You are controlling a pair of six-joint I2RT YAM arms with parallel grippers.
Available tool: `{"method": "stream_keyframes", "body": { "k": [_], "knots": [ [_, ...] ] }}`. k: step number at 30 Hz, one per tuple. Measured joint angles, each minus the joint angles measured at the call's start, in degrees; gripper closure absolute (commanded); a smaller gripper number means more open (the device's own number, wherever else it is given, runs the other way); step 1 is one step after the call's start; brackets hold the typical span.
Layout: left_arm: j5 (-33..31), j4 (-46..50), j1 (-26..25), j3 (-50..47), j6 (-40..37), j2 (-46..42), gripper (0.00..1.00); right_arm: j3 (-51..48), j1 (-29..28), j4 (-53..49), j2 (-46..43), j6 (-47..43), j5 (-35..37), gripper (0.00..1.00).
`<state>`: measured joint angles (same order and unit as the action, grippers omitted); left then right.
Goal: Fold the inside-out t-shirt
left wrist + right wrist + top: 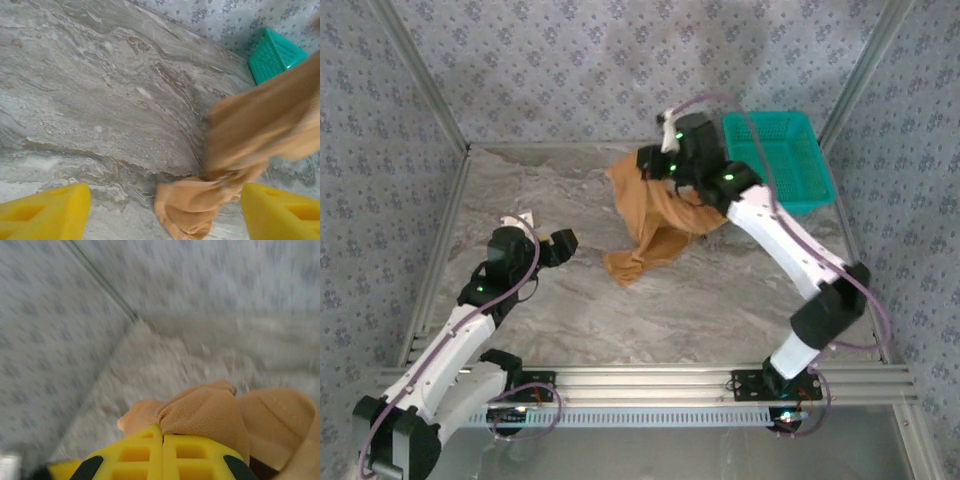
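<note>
The tan, orange-brown t-shirt (655,215) hangs bunched from my right gripper (648,163) near the back of the table, its lower end trailing on the marble. In the right wrist view the yellow fingers (162,452) are pressed together with a fold of the t-shirt (210,412) pinched between them. My left gripper (560,246) is at the left, apart from the cloth, its jaws wide. In the left wrist view the yellow fingertips (47,210) frame the shirt's crumpled lower end (200,207), which lies on the table ahead of them. No white label is visible.
A teal basket (780,160) stands at the back right against the patterned wall, just behind the right arm; the basket (275,52) also shows in the left wrist view. Metal frame rails run along the table's left, right and near edges.
</note>
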<state>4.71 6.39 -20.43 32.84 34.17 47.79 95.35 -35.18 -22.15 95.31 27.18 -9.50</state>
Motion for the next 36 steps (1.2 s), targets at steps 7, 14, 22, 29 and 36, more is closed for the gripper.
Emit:
{"method": "stream_keyframes", "body": {
  "k": [7, 14, 22, 29, 36],
  "knots": [
    [-0.92, -0.39, -4.33, -1.75, 2.67, 1.51, 0.21, -13.90, -1.42, -1.33, 8.28, 0.90, -2.23, 0.51],
    [-2.73, -2.36, -7.87, -2.69, 4.63, 7.72, 0.19, -19.17, -2.08, -1.18, 3.02, -3.13, 2.64, 0.27],
    [-3.28, -5.29, -12.11, -1.64, 5.16, 21.49, 0.20, -32.06, -0.50, 2.64, -9.31, -5.20, 11.19, 0.12],
    [-3.69, -6.58, -12.35, 2.03, 5.01, 31.87, 0.34, -41.55, 1.53, 3.63, -14.36, -5.20, 12.52, 0.15],
    [-3.69, -7.54, -12.35, 4.00, 5.75, 36.00, 0.64, -44.57, 1.73, 6.82, -13.99, -4.98, 10.97, 0.26]
  ]
}}
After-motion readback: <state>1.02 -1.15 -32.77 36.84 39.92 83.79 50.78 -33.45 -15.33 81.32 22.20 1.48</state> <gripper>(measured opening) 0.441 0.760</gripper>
